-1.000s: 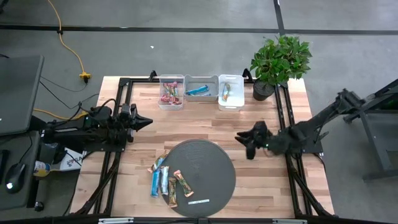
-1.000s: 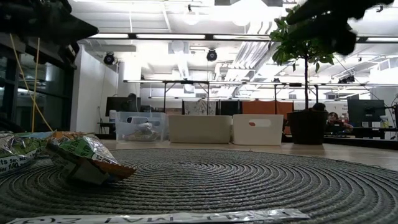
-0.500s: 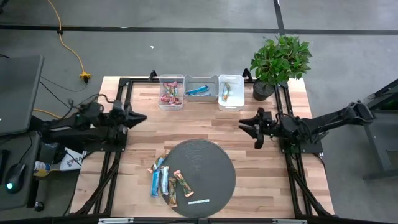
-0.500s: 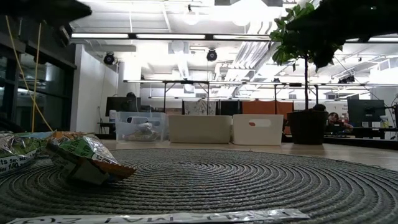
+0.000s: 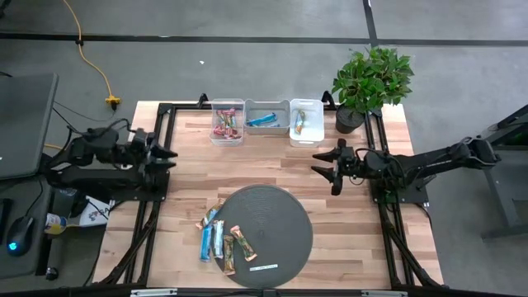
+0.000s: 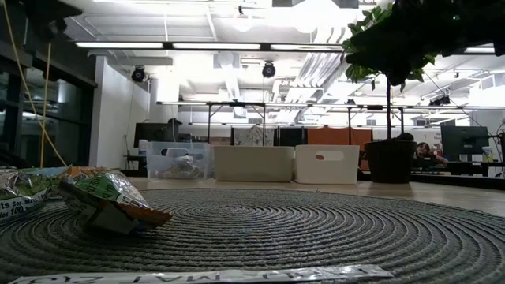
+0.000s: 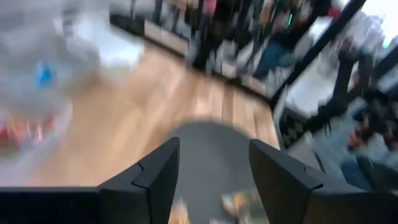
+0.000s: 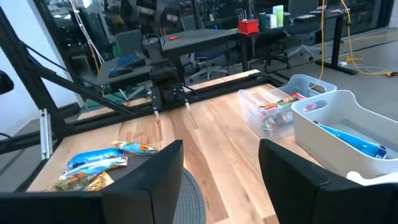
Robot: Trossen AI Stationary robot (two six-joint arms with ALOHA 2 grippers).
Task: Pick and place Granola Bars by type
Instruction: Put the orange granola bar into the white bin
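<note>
High view: the Granola Bars (image 5: 218, 238) lie clustered at seven o'clock on the worktop (image 5: 272, 161). Left pincer (image 5: 167, 154) at nine o'clock and right pincer (image 5: 323, 163) at three o'clock are both apart and empty.

Wrist views: both pairs of fingers stand spread.

Risk: the bars overlap, so one grab may lift two types together.

Bare wood (image 5: 272, 165) is left open between the three bins (image 5: 267, 120) and the round mat (image 5: 268, 235). The mat's near-left edge is crowded by granola bars (image 5: 219, 239); apparently nothing else obstructs it.

Two dark, cable-draped arms
</note>
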